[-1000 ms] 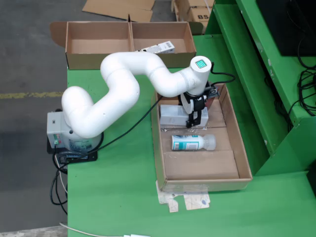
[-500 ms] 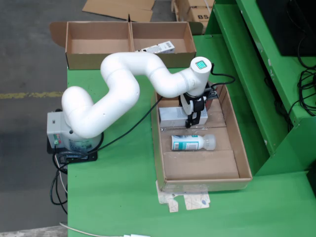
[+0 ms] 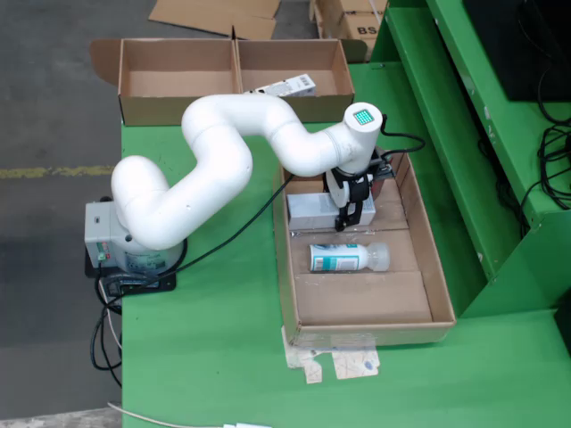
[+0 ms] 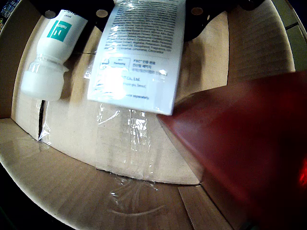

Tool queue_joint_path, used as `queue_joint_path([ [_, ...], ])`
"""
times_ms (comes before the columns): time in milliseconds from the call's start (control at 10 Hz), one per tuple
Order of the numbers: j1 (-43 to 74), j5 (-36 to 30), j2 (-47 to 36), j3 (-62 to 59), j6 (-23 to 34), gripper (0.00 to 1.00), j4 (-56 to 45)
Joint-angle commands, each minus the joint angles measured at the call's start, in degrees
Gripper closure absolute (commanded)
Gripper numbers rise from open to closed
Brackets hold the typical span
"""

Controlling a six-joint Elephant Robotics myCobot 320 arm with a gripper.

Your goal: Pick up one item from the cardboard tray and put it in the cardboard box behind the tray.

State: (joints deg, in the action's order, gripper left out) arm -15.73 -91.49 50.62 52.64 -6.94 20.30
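Note:
A cardboard tray (image 3: 439,283) lies on the green table right of the arm. In it are a white carton (image 3: 310,209) at the far end and a white bottle with a teal label (image 3: 348,258) on its side in the middle. My black gripper (image 3: 351,217) points down at the carton's right end, its fingers on either side of it. In the wrist view the carton (image 4: 139,52) runs up between the dark gripper parts, with the bottle (image 4: 50,52) to its left. I cannot tell whether the carton is lifted off the tray floor. The cardboard box (image 3: 234,102) stands behind the tray.
The box has two compartments; a white carton (image 3: 287,87) lies in the right one. A blurred red shape (image 4: 244,153) fills the wrist view's lower right. The arm's grey base (image 3: 111,239) and cables sit at the table's left edge. A green frame (image 3: 464,134) rises to the right.

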Motion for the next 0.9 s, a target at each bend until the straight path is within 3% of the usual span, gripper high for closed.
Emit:
queue_joint_path([
  [0, 0.1, -0.4, -1.4, -1.1, 0.4, 1.00, 0.4],
  [500, 0.1, -0.4, -1.4, -1.1, 0.4, 1.00, 0.4],
  [600, -0.6, 0.5, -11.8, 14.6, -0.1, 1.00, 8.9],
  [800, -0.6, 0.5, -11.8, 14.6, -0.1, 1.00, 8.9],
])
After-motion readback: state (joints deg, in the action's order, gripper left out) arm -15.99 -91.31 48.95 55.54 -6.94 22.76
